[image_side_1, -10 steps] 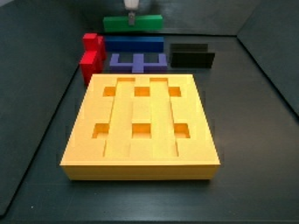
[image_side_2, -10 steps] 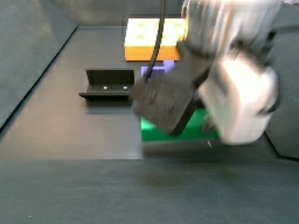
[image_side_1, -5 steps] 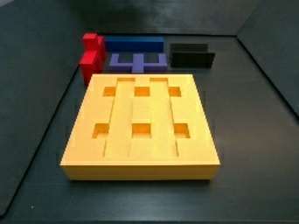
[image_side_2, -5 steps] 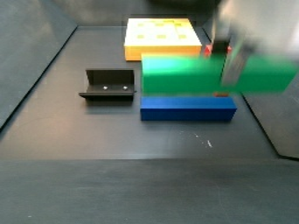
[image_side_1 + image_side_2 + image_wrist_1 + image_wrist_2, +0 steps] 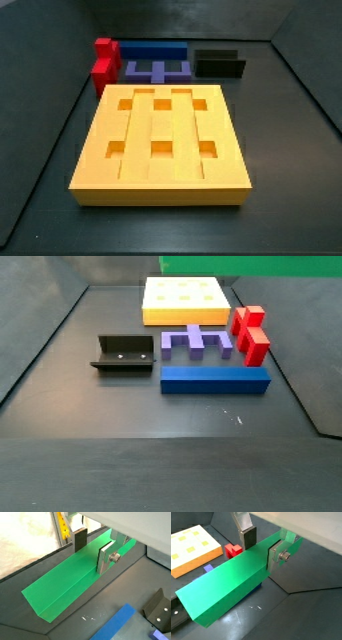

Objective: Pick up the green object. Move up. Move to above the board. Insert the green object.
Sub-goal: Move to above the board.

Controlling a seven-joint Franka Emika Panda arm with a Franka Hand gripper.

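Note:
My gripper [image 5: 93, 549] is shut on the green object [image 5: 67, 582], a long green bar, with a finger on each long side near the middle; both wrist views show this [image 5: 261, 547]. The bar [image 5: 228, 587] hangs in the air well above the floor. In a side view only a strip of the bar [image 5: 254, 264] shows at the top edge, above the board [image 5: 183, 298]. The orange-yellow board [image 5: 163, 140] with square holes lies flat on the floor and also shows in a wrist view [image 5: 191, 549]. The gripper is out of both side views.
A blue block [image 5: 214, 379], a purple comb-shaped piece [image 5: 197, 340] and a red block [image 5: 250, 334] lie beside the board's end. The dark fixture [image 5: 124, 353] stands next to them. Dark walls enclose the floor.
The gripper has lifted the green bar up off the floor; it has risen out of one side view and to the top edge of the other. The blue block is uncovered.

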